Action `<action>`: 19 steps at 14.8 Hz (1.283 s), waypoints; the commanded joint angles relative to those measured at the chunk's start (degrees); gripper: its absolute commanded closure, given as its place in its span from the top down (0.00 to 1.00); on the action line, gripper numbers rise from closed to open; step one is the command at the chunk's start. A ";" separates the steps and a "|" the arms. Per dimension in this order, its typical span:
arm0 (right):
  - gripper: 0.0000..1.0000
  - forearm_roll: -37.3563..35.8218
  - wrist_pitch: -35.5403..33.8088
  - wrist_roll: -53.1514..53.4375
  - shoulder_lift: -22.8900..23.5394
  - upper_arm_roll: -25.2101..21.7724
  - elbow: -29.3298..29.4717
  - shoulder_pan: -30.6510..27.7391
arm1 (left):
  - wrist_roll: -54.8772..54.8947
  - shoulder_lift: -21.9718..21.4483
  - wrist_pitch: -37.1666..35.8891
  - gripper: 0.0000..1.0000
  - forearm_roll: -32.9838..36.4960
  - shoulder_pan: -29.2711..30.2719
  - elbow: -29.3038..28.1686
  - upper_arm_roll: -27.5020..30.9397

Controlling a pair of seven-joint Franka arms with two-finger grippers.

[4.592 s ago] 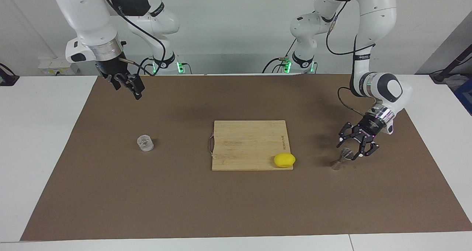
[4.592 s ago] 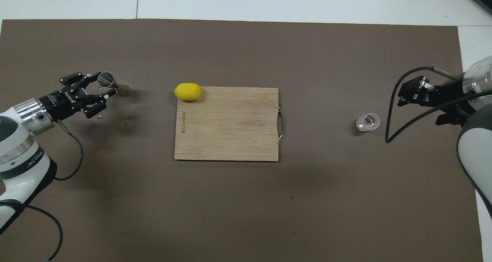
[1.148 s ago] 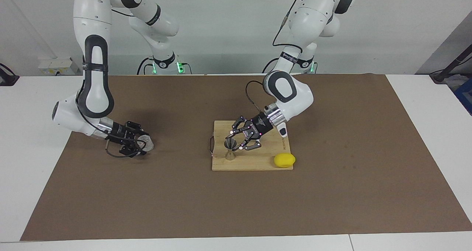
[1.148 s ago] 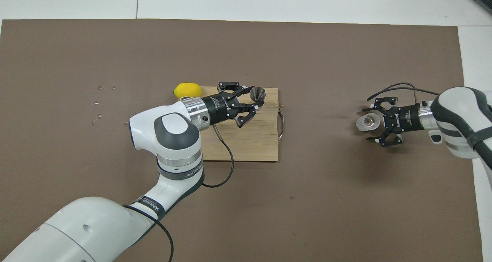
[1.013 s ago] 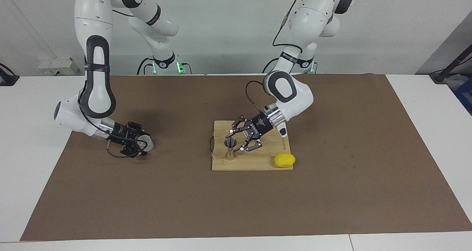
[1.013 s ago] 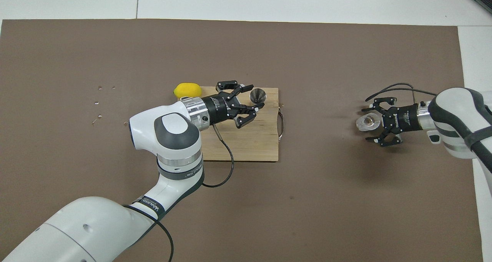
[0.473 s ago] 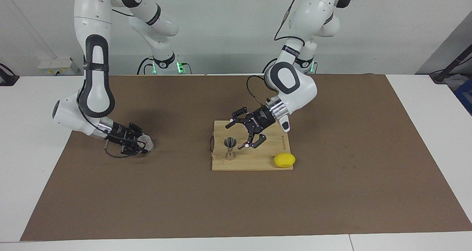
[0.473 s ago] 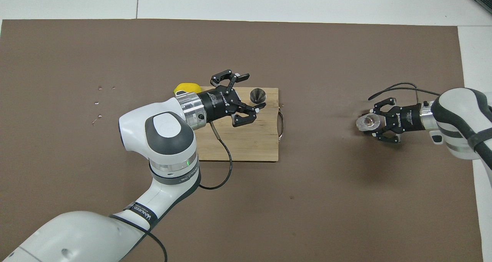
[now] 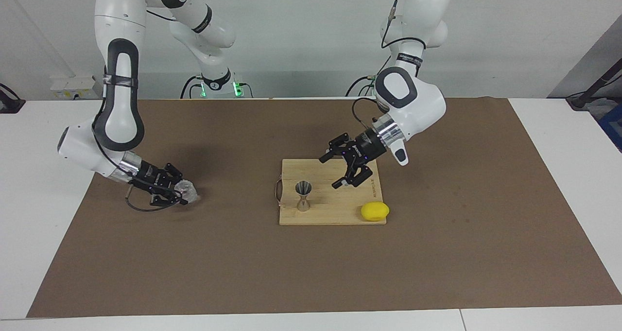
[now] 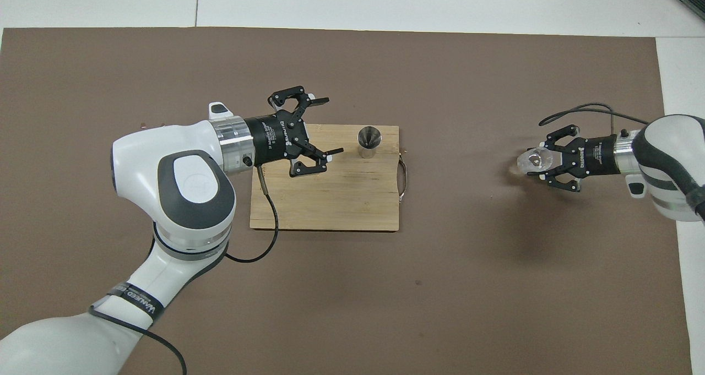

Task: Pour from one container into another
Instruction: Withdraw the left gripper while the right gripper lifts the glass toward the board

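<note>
The silvery hourglass jigger (image 9: 303, 195) (image 10: 369, 139) stands upright on the wooden cutting board (image 9: 335, 212) (image 10: 341, 204), at the board's handle end. My left gripper (image 9: 329, 172) (image 10: 331, 126) hangs open over the board, apart from the jigger, with nothing between its fingers. The clear glass tumbler (image 9: 190, 191) (image 10: 530, 160) is at the right arm's end of the brown mat, low at the mat's surface. My right gripper (image 9: 183, 193) (image 10: 537, 163) reaches in sideways and is shut on it, a finger on each side.
A yellow lemon (image 9: 374, 211) lies at the board's corner farthest from the robots, toward the left arm's end; the overhead view hides it under the left arm. The brown mat (image 9: 311, 272) covers the white table.
My left gripper has let go of the jigger, opened wide and drawn back from it across the board. My right gripper has closed on the tumbler.
</note>
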 commanded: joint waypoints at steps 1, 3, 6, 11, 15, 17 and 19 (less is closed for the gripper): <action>0.00 1.17 1.33 6.97 -2.01 0.28 1.27 2.98 | -0.25 -2.54 -1.45 1.00 10.61 3.06 -1.37 0.12; 0.00 0.47 1.51 13.11 -2.01 0.28 3.55 5.53 | -0.25 -3.51 -0.93 1.00 18.52 5.61 -1.20 0.12; 0.00 0.20 5.27 20.77 -2.01 0.11 5.49 10.27 | -0.25 -4.13 -0.66 1.00 32.66 9.39 0.38 0.29; 0.00 -2.60 9.94 31.23 -1.40 0.11 9.17 16.95 | 0.63 -4.74 -8.19 1.00 61.56 11.25 4.42 0.29; 0.00 -8.66 11.61 38.44 0.27 0.28 12.96 21.70 | 8.24 -5.44 -15.41 1.00 74.81 13.35 5.05 0.12; 0.00 -11.91 12.32 41.25 1.06 0.20 14.54 24.51 | 20.77 -6.76 -20.67 1.00 76.13 14.58 5.05 0.38; 0.00 -16.39 12.06 43.28 1.67 0.28 16.56 26.10 | 35.27 -8.42 -25.16 1.00 76.13 17.22 4.96 0.29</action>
